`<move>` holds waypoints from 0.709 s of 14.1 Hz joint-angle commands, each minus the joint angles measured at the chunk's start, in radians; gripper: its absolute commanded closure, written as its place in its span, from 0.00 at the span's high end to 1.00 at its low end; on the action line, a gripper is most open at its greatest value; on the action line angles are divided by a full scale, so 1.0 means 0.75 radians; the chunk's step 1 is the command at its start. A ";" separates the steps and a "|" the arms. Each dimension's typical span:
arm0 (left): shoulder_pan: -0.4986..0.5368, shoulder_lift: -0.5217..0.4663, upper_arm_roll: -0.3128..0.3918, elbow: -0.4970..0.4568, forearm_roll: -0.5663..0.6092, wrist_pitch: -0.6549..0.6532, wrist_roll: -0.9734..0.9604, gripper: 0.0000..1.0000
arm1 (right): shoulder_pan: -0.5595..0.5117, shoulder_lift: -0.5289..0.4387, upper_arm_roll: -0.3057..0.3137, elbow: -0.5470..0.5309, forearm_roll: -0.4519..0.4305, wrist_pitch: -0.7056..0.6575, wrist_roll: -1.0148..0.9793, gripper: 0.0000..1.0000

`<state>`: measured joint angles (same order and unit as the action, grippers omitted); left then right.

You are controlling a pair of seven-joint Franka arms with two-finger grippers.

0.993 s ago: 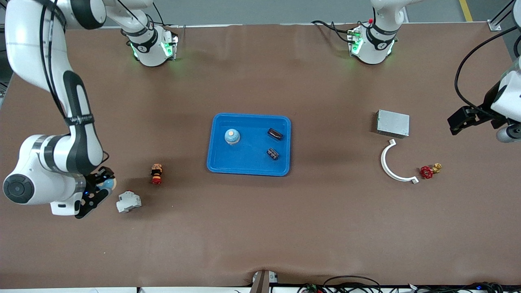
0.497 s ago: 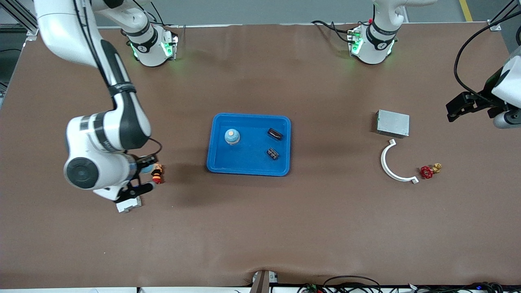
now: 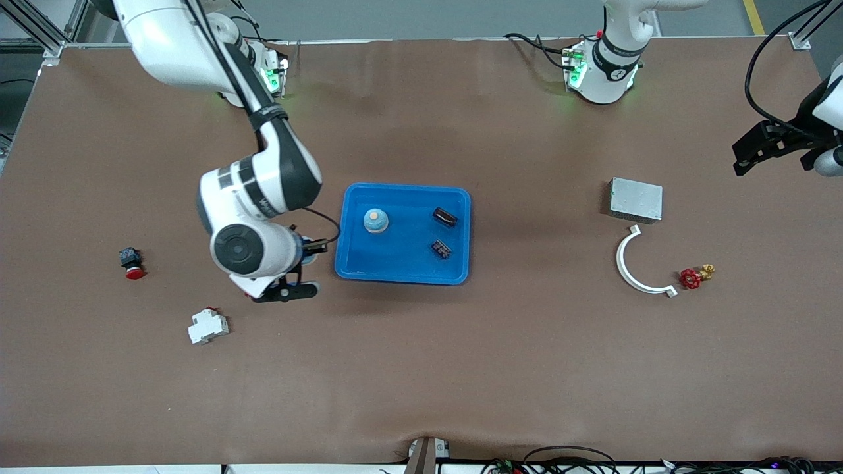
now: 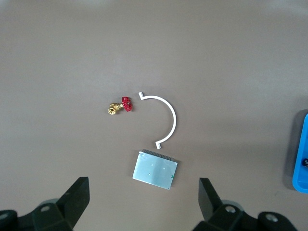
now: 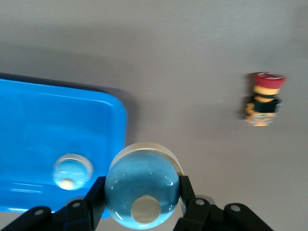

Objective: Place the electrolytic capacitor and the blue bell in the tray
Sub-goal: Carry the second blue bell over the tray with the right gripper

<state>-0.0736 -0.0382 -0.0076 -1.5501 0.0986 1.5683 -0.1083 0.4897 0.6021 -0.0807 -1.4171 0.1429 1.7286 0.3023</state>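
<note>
A blocky white part (image 3: 208, 326) sits nearest on the matte brown counter (image 3: 421, 368). The right claw (image 5: 141, 202), which was over that part a second ago, has swung up beside the shallow glossy blue tray (image 3: 355, 263), clamped on a round blue bell (image 5: 142, 192). In the tray lie a second domed bell (image 3: 375, 220) and two dark cylindrical capacitors (image 3: 441, 248). The left claw (image 4: 144, 204) hangs spread wide above the grey metal box (image 3: 635, 199) and the white plastic arc (image 3: 625, 263). No writing is readable.

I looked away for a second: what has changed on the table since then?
The right pincer, shut on a blue bell, carried it from near the blocky white part to just beside the tray. The left pincer stays open, waiting. The tray's contents and other parts stayed put.
</note>
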 commanded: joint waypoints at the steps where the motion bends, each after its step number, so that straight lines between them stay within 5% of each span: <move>1: -0.016 -0.021 0.008 -0.024 -0.027 -0.005 0.012 1.00 | 0.040 -0.009 -0.013 -0.092 0.091 0.139 0.077 0.09; 6: -0.016 -0.027 -0.014 -0.019 -0.027 -0.027 0.005 1.00 | 0.224 0.087 -0.015 -0.174 0.153 0.435 0.337 0.09; 10: -0.014 -0.025 -0.014 -0.015 -0.025 -0.027 0.003 1.00 | 0.231 0.138 -0.015 -0.174 0.141 0.456 0.345 0.09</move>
<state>-0.0829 -0.0381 -0.0196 -1.5536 0.0971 1.5603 -0.1084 0.6722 0.7044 -0.0830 -1.5433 0.2397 2.0704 0.5582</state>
